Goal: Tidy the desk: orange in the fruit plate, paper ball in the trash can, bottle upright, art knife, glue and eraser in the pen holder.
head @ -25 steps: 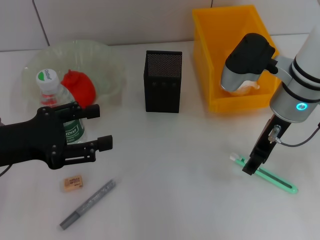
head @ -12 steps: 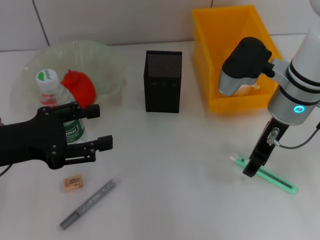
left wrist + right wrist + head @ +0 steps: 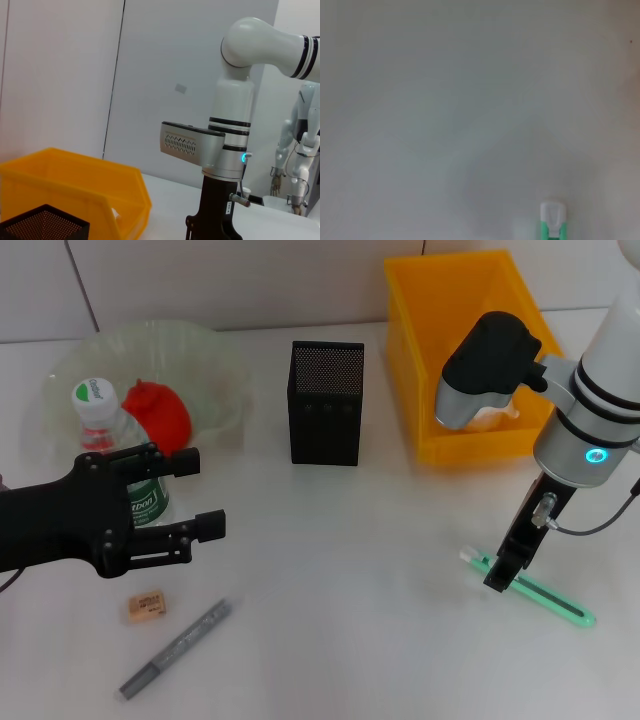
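Observation:
My right gripper (image 3: 499, 576) is down at the table on a slim green art knife (image 3: 545, 598) with a white tip (image 3: 551, 216). My left gripper (image 3: 205, 495) hovers open at the left, right in front of the upright bottle (image 3: 97, 412). The red-looking orange (image 3: 160, 413) lies in the clear fruit plate (image 3: 215, 360). A tan eraser (image 3: 146, 605) and a grey glue stick (image 3: 178, 647) lie near the front edge. The black mesh pen holder (image 3: 326, 400) stands mid-table. A pale paper ball (image 3: 492, 419) shows in the yellow trash can (image 3: 450, 300), partly hidden by my right arm.
The left wrist view shows the yellow bin (image 3: 75, 180), the pen holder's rim (image 3: 42, 225) and my right arm (image 3: 222, 150) against a white wall. Bare white tabletop (image 3: 350, 570) lies between the two grippers.
My right arm's upper part has shifted slightly left while its gripper stays at the green art knife. The left arm has not moved.

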`<state>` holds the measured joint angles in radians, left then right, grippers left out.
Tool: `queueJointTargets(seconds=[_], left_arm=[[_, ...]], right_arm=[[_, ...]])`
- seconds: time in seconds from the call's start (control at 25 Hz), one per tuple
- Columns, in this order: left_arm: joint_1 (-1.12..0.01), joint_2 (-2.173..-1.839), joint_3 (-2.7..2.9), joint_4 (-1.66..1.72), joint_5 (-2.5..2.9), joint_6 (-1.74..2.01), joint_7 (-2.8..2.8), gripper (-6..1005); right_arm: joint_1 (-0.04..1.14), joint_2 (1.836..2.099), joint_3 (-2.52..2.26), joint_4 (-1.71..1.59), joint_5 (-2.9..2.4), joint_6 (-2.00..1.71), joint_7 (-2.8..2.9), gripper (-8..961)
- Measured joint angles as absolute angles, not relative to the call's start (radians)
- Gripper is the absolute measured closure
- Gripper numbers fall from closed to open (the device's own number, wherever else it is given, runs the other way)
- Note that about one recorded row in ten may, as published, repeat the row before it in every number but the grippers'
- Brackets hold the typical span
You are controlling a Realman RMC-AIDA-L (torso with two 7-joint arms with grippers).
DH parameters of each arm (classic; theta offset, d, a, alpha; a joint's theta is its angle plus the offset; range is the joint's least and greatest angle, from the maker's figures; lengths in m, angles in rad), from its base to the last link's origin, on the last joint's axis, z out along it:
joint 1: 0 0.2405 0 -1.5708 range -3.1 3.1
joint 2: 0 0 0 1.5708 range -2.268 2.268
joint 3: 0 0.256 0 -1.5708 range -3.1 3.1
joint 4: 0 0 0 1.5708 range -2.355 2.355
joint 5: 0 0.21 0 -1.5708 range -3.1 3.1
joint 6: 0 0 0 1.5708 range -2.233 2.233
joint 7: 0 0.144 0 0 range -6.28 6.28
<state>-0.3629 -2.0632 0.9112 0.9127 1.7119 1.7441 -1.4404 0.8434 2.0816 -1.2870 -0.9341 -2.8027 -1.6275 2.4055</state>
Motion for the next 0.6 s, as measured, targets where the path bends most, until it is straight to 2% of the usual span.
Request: queueJointTargets(seconds=[0.36,0.6], left_arm=[[-0.367,-2.063,0.911,0.913,1.712,1.744,-1.44,201],[-0.369,-2.063,0.911,0.913,1.712,1.744,-1.44,201]], right_arm=[[0.845,2.082,-1.287,-0.934,-2.804,-1.628,2.405,375],[0.845,2.082,-1.287,-0.933,-2.804,-1.628,2.405,495]])
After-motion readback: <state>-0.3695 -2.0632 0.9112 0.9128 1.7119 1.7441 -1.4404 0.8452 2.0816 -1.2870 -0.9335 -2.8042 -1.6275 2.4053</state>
